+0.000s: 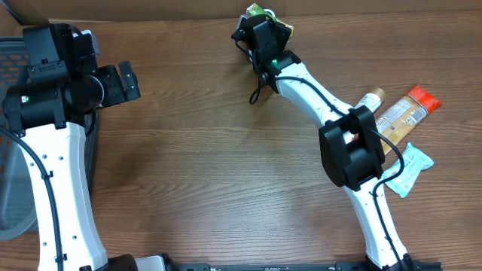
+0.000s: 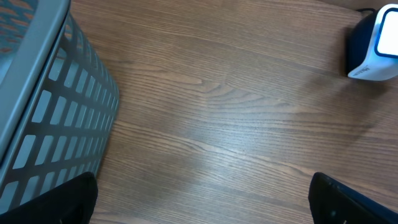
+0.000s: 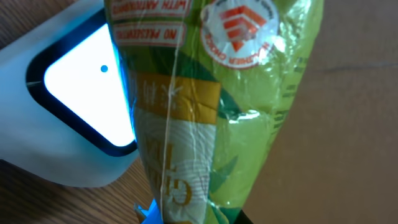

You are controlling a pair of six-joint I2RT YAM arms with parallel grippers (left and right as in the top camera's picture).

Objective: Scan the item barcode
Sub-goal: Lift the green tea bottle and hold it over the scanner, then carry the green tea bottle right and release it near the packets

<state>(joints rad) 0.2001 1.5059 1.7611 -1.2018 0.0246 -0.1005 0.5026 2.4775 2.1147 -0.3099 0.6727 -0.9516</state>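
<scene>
One green bag point(image 3: 211, 124), one scanner point(image 3: 81, 93), one basket point(image 2: 50, 124). Three loose items, seemingly: a tube point(image 1: 370, 98), a bar point(image 1: 407, 111), a pouch point(image 1: 410, 167).

Soft overhead light leaves faint shadows on the tabletop point(image 1: 203, 165), a pale sheen crosses the wood in the left wrist view, and the lit scanner point(image 3: 81, 93) blows out white beside the close, slightly blurred glossy packet point(image 3: 242, 130).

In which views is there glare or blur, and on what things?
Right wrist view: the scanner window is blown out to white, and the green packet is soft, being so near the lens. Left wrist view: the scanner window also glows, and the table shows a pale sheen. Overhead view: evenly lit and sharp.
</scene>
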